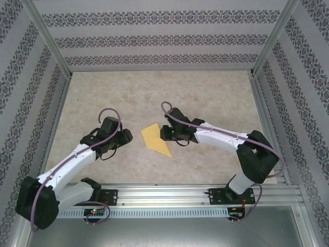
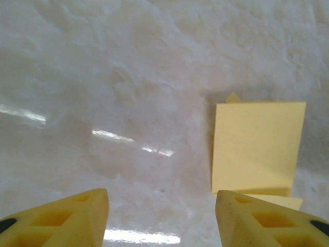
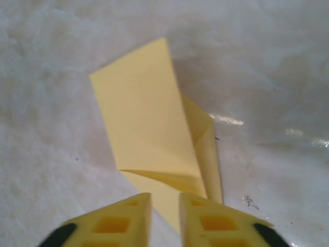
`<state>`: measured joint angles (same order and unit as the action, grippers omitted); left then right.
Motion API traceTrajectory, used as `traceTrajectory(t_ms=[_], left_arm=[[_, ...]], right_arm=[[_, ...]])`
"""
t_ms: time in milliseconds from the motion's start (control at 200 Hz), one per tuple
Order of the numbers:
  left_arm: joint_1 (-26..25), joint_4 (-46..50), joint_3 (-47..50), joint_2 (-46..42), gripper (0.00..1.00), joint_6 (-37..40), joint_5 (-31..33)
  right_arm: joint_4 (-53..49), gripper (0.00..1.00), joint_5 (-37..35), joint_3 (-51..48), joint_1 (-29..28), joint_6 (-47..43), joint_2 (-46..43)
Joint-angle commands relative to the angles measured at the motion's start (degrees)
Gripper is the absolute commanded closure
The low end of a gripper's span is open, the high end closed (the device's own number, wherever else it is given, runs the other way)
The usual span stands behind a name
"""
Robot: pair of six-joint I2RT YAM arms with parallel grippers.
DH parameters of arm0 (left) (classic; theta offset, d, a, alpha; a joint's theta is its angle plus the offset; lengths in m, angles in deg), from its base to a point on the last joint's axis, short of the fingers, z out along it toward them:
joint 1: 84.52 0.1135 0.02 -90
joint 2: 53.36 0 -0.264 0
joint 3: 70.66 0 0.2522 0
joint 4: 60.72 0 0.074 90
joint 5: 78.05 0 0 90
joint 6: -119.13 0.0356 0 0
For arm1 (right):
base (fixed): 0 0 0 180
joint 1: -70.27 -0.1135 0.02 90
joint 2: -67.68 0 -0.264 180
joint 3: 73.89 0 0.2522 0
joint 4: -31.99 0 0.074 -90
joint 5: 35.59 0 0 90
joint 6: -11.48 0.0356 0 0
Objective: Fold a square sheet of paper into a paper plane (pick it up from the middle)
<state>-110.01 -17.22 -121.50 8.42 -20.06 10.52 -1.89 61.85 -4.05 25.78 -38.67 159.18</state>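
Left gripper [image 2: 162, 198] hangs wide and empty just left of the square sheet of paper [image 1: 156, 139], lying mid-table with a few folds in and a dart shape already, and the right gripper [image 3: 164, 198] is nearly closed at its edge, can't tell if it's actually pinching.

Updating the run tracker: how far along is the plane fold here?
Done: the sheet lies on the table, folded into a pointed dart with a centre crease. In hand: right gripper, jaws nearly together, at its near edge, grip unclear; left gripper open beside it, holding nothing.
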Motion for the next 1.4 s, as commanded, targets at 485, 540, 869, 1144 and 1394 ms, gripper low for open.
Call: traceTrajectory(t_ms=[485,540,869,1144,1394], left_arm=[[-1.0,-10.5,-2.0,13.4,0.41,1.0,-14.9],[-1.3,-10.3,-2.5,14.1,0.41,1.1,-14.9],[-2.0,-9.9,-3.9,16.7,0.42,1.6,-15.0],[-2.2,-10.1,-3.5,16.8,0.41,1.6,-15.2],[-2.3,-10.5,-4.0,17.9,0.42,1.5,-15.5]], right_arm=[[5.3,0.65,6.2,2.0,3.4,-0.5,8.3],[4.8,0.63,5.9,2.6,3.7,-1.1,8.8],[10.0,0.59,12.1,4.2,6.8,-1.5,14.4],[13.6,0.77,11.9,0.7,8.3,1.4,13.5],[19.3,0.87,9.8,-6.7,9.0,6.6,9.3]])
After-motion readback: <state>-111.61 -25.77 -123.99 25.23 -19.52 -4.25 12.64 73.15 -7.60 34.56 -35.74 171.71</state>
